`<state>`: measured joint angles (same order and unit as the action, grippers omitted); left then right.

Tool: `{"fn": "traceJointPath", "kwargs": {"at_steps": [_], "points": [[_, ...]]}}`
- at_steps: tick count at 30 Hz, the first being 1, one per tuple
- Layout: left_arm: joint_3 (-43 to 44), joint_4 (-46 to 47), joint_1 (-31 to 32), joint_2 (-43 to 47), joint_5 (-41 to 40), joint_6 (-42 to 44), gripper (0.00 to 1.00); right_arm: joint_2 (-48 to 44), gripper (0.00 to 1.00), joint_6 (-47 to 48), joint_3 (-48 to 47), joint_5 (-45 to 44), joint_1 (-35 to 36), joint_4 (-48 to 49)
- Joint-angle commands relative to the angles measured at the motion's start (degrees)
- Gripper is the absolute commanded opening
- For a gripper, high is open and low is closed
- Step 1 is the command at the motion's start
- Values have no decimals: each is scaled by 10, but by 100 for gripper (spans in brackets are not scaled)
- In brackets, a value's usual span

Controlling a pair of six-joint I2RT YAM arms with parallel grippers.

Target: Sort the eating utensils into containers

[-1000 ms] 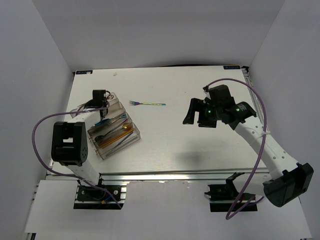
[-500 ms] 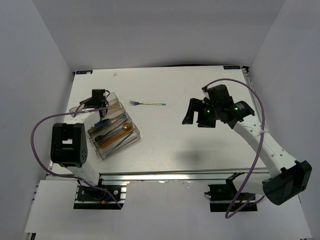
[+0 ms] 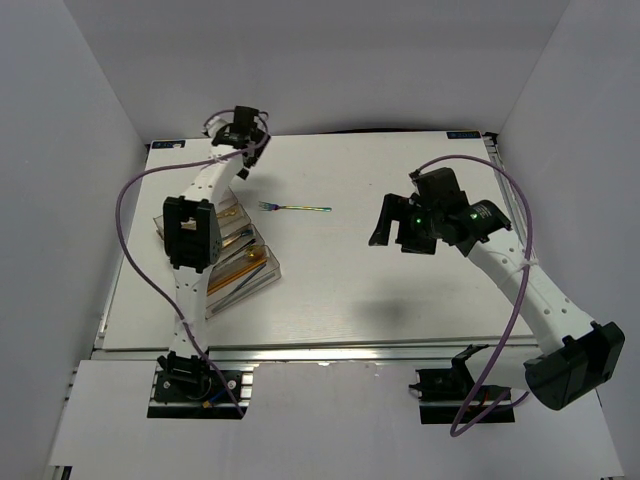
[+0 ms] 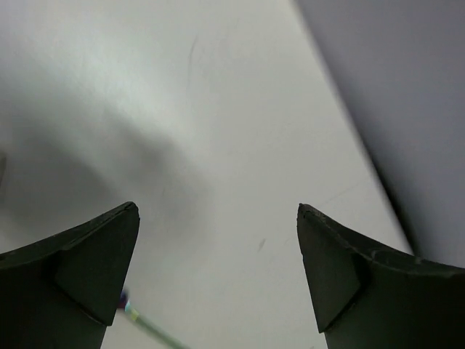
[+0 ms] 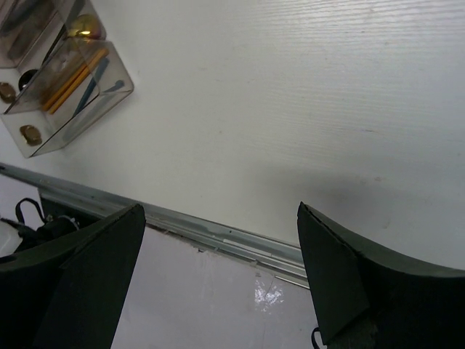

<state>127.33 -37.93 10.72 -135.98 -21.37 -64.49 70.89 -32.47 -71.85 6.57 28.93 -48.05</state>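
Note:
One iridescent fork lies alone on the white table behind the tray. A blurred tip of its coloured handle shows beside my left finger. The clear organiser tray stands at the left, partly under my left arm. Gold, blue and dark utensils lie in its compartments. My left gripper is raised near the table's back edge, open and empty. Right of the middle, my right gripper hovers open with nothing between its fingers.
Grey walls close in the table at the back and on both sides. A metal rail runs along the table's front edge. A purple cable loops from the left arm over the table's left side.
My left arm has swung from above the tray up to the table's back edge, and its jaws have gone from nearly shut to wide open. The right arm has hardly moved.

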Motion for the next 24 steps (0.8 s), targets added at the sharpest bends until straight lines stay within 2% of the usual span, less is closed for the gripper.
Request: {"fn": "traceJointPath", "kwargs": {"at_steps": [1,4,6,9,11,13,14,17,20,21,23,24], "points": [[-41,-69,39,85,5,19,98,-3,89,-19,-25,-63,-4,-42],[66,-105,82,29,23,66,98,-1,89,-10,-11,-74,-5,-35],[102,-112,110,14,26,87,98,0,89,-15,-3,-53,-5,-26],[52,-94,133,39,-2,54,98,-3,89,-30,10,-45,-6,-3],[-6,-66,146,69,10,58,98,-1,89,-25,22,-50,-6,22],[-10,-64,155,88,1,73,98,20,89,7,33,-39,-9,62],[-4,-72,163,111,-23,83,98,32,89,61,30,-23,-9,106],[-1,-127,162,185,-69,102,98,85,89,108,9,-11,-13,160],[-14,-209,154,252,-162,99,98,153,90,109,-35,-13,-19,226],[-38,-255,154,300,-216,83,98,216,89,84,-90,-36,-19,207],[-86,-276,153,358,-265,63,98,290,89,46,-164,-89,-18,161],[-158,-281,151,422,-285,56,98,359,89,14,-201,-95,-17,138]]}}
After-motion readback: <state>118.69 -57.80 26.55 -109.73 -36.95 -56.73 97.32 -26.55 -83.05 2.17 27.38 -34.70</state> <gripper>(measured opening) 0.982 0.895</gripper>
